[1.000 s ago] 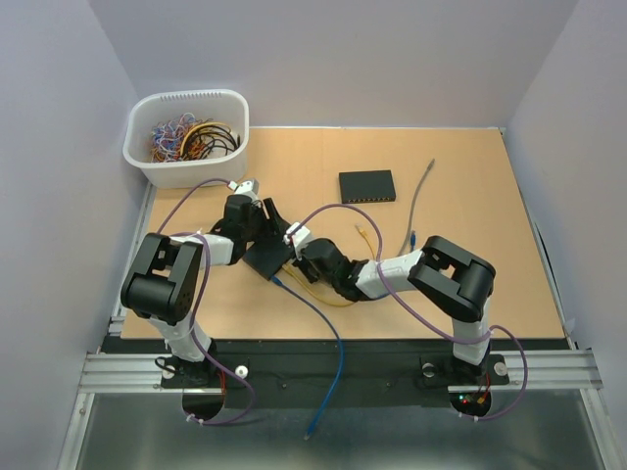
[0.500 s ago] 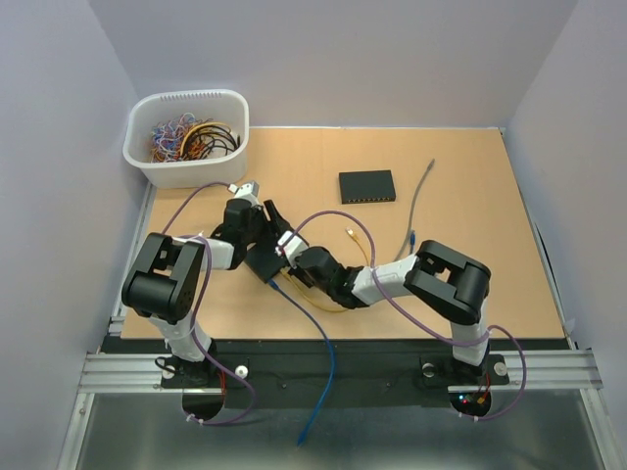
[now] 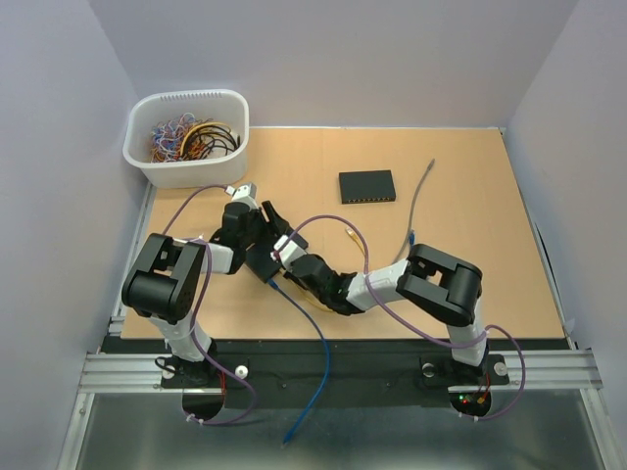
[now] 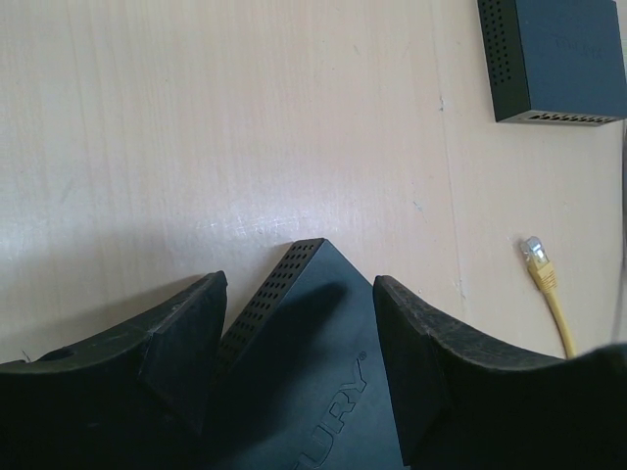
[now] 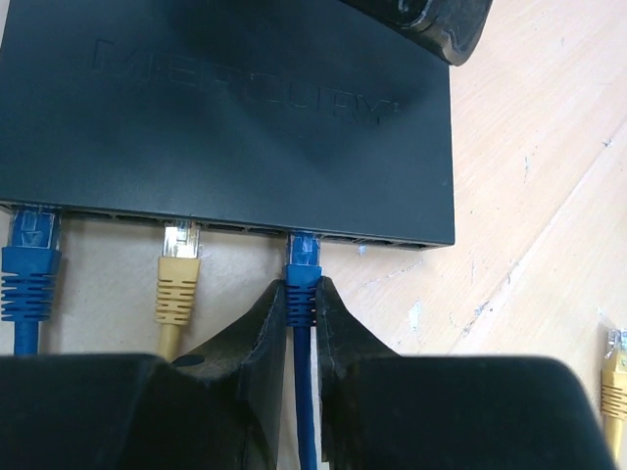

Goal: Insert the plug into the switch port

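Observation:
A black switch [image 5: 225,127] lies on the table, also in the top view [image 3: 263,260] and the left wrist view [image 4: 313,372]. My right gripper [image 5: 302,294] is shut on a blue plug [image 5: 304,257], whose clear tip sits in a port on the switch's front face. A second blue plug [image 5: 29,257] and a yellow plug [image 5: 179,266] sit in ports to its left. My left gripper [image 4: 299,323] straddles the switch's far corner, fingers against its sides. In the top view the right gripper [image 3: 284,264] and left gripper [image 3: 261,229] meet at the switch.
A second black switch [image 3: 367,185] lies farther back, also in the left wrist view [image 4: 554,59]. A white basket [image 3: 186,137] of cables stands at the back left. A grey cable [image 3: 419,196] and a loose yellow plug [image 4: 537,257] lie on the right. The blue cable [image 3: 318,343] trails over the front edge.
My right gripper has turned a little at the switch with the blue plug. The trailing blue cable has swung left. The left gripper has stayed at the switch.

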